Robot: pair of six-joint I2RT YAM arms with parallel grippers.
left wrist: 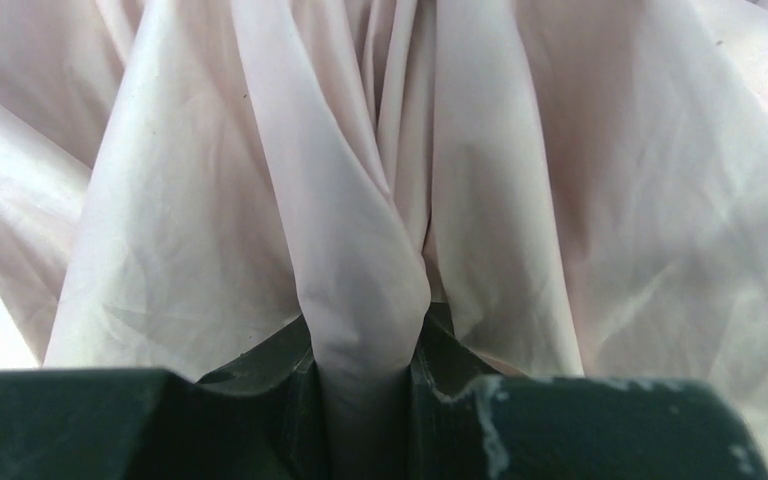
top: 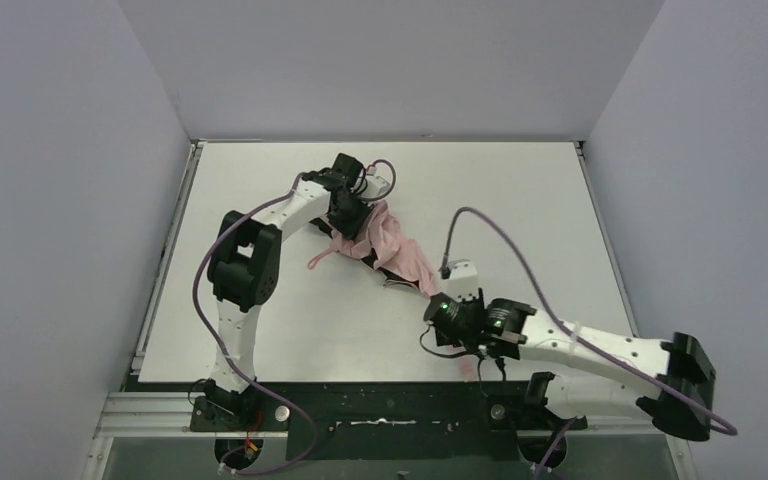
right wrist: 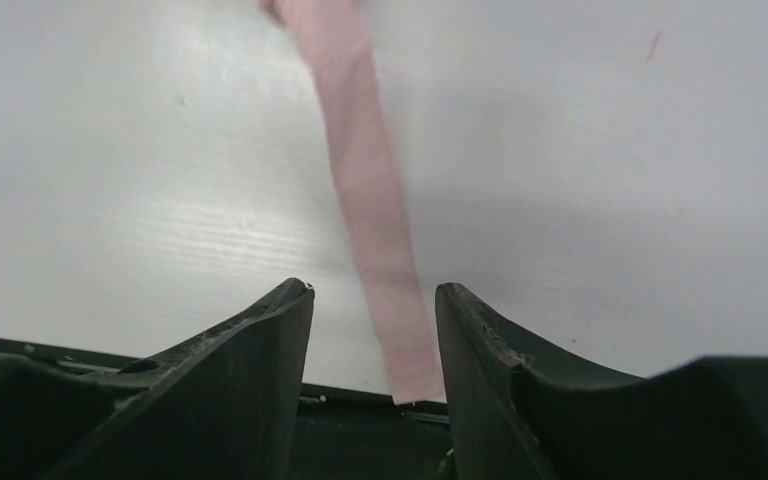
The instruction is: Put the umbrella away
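Note:
The pale pink umbrella [top: 400, 255] lies folded and loose on the white table [top: 520, 200], running diagonally from upper left to lower right. My left gripper [top: 345, 215] sits on its upper left end. In the left wrist view it [left wrist: 367, 320] is shut on a fold of the pink fabric [left wrist: 560, 200], which fills that view. My right gripper [top: 447, 322] hovers at the umbrella's lower right end. In the right wrist view it [right wrist: 372, 288] is open, with a pink strap [right wrist: 370, 200] lying between the fingers, closer to the right one and not pinched. A pink loop [top: 320, 260] trails off to the left.
The strap's free end [top: 470, 368] reaches the table's near edge, where a black strip [top: 380, 400] runs beside the arm bases. Grey walls enclose the table on the left, back and right.

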